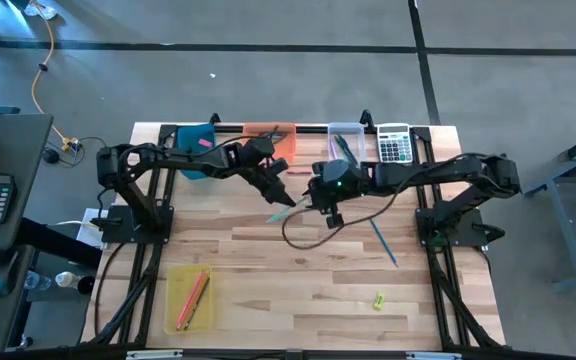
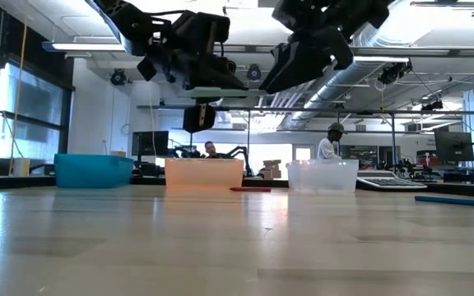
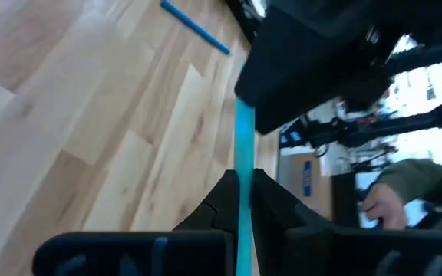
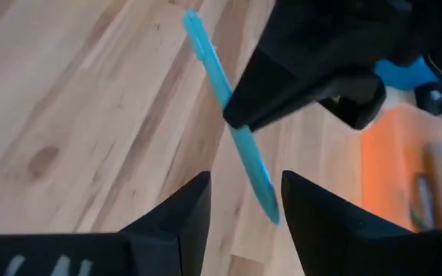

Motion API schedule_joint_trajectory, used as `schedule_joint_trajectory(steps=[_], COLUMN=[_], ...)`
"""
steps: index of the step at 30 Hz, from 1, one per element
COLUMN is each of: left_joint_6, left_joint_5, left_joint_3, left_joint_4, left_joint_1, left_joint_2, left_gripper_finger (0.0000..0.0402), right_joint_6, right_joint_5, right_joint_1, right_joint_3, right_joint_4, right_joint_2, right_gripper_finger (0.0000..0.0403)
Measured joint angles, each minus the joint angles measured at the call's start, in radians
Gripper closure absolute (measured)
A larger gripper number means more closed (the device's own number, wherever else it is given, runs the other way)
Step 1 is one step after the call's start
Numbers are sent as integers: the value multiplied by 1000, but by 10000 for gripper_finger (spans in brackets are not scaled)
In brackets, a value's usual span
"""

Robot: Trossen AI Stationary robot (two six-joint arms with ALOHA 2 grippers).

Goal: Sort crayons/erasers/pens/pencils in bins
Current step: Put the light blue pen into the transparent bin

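Note:
A teal pen (image 4: pixel 219 77) hangs slanted above the middle of the table, with my left gripper (image 3: pixel 244 180) shut on it. My right gripper (image 4: pixel 245 180) stands open around the pen's lower end (image 4: pixel 268 201), close to one finger; I cannot tell whether it touches. In the high view the left gripper (image 1: pixel 276 197) and right gripper (image 1: pixel 318 200) meet over the pen (image 1: pixel 283 212). The blue bin (image 1: pixel 196 152), orange bin (image 1: pixel 270 140) and clear bin (image 1: pixel 346 140) stand along the far edge. The yellow bin (image 1: pixel 173 300) near the front left holds orange pencils (image 1: pixel 194 292). My left gripper pinches the teal pen about its middle (image 4: pixel 235 126) between its two fingers (image 3: pixel 219 201). The fingers lie across the pen and come from the table's left, slanting down. The pen is lifted clear of the table and tilted, one end sticking out on each side of the fingers.
A blue pen (image 1: pixel 383 242) lies on the table right of centre. A small yellow-green piece (image 1: pixel 378 299) lies near the front right. A grey calculator (image 1: pixel 395 143) sits at the far right. A dark cable (image 1: pixel 306 236) loops over the table's middle. People stand in the room beyond.

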Motion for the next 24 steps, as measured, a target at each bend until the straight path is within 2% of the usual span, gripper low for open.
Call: schedule_joint_trajectory(steps=[5, 10, 15, 19, 22, 24], left_joint_6=[-93, -172, -189, -132, -51, 44], left_joint_5=[24, 39, 40, 38, 20, -26], left_joint_3=[1, 1, 1, 1, 1, 1], left_joint_4=[58, 167, 181, 174, 103, 19], left_joint_1=[-4, -9, -7, -5, -6, -8], left_joint_2=[24, 44, 47, 47, 44, 25], left_gripper_finger=[401, 398, 399, 400, 400, 401], right_joint_6=[-59, -77, -92, -53, 78, 200], right_joint_5=[126, 136, 137, 136, 133, 91], right_joint_1=[25, 25, 25, 25, 20, 16], right_joint_3=[0, 0, 0, 0, 0, 0], right_joint_4=[9, 1, -3, -39, -102, -160], right_joint_2=[0, 0, 0, 0, 0, 0], right_gripper_finger=[250, 250, 250, 250, 252, 261])
